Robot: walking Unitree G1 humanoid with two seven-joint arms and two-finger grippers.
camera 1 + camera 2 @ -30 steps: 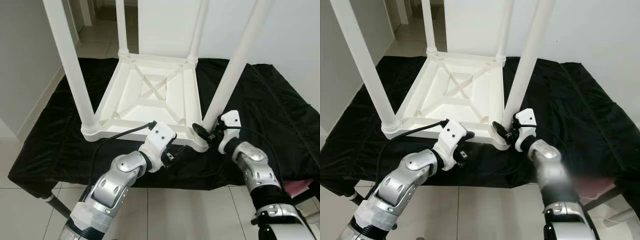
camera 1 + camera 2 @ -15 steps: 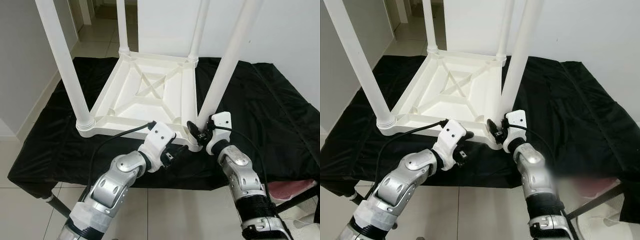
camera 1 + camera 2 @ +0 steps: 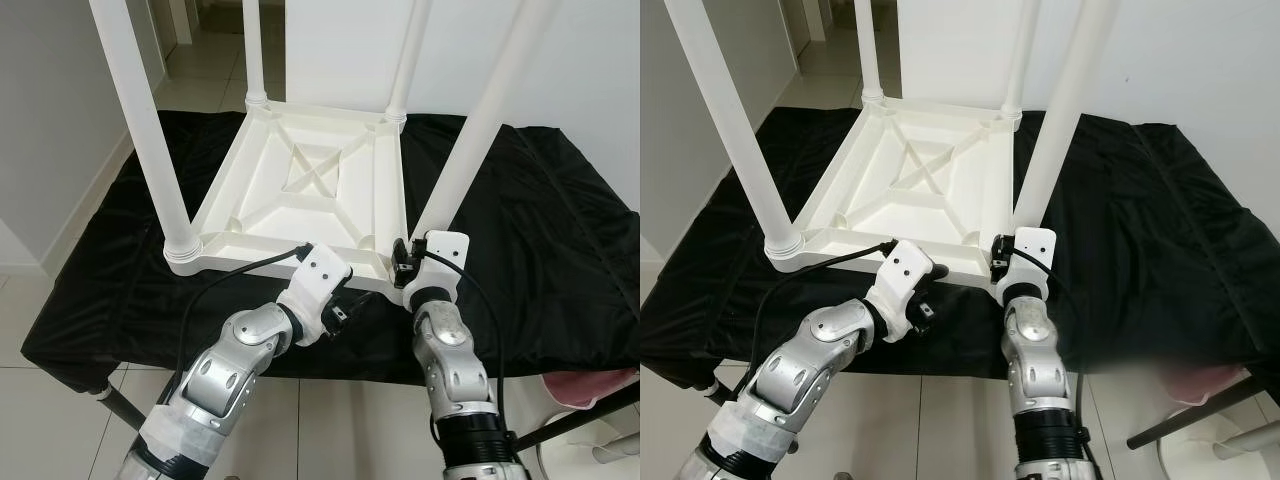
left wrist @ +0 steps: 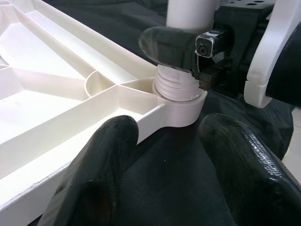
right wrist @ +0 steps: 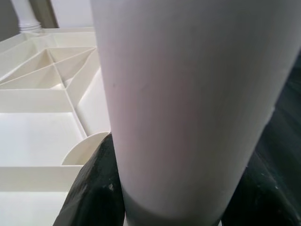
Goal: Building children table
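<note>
A white children's table (image 3: 310, 190) lies upside down on a black cloth, its four legs pointing up. My right gripper (image 3: 403, 260) is shut on the base of the near-right leg (image 3: 470, 150), just above its threaded socket (image 4: 178, 87); the leg (image 5: 188, 94) sits between the two black fingers (image 5: 96, 188). My left gripper (image 3: 342, 303) hovers at the tabletop's near edge, left of that corner. It is open, its fingers (image 4: 101, 165) spread over the cloth and holding nothing.
The black cloth (image 3: 540, 220) covers a low platform whose near edge is under my forearms. The near-left leg (image 3: 150, 130) and two far legs (image 3: 253, 50) stand tall. A wall runs on the left, tiled floor (image 3: 60, 410) lies below, and something pink (image 3: 590, 385) sits at the lower right.
My right forearm has swung leftward and now stands almost straight below the near-right leg, the gripper turning around the leg's base. The left arm has held still.
</note>
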